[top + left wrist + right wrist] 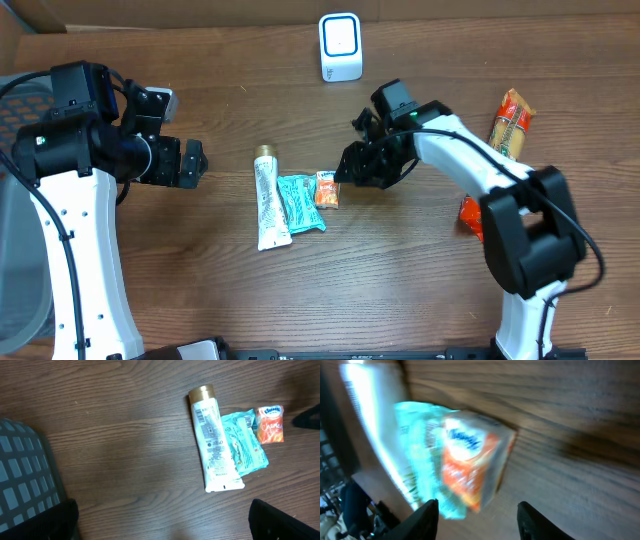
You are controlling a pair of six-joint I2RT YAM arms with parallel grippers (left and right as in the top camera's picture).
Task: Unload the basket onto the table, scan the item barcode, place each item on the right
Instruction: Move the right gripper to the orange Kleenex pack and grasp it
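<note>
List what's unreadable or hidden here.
Orange pack print: right wrist view, motion blur; overhead, too small.
Tube text: left wrist view, too small to read.
Red pack: overhead, mostly under the right arm.
Left end effector: left wrist view, fingers cut off by the bottom edge.
</note>
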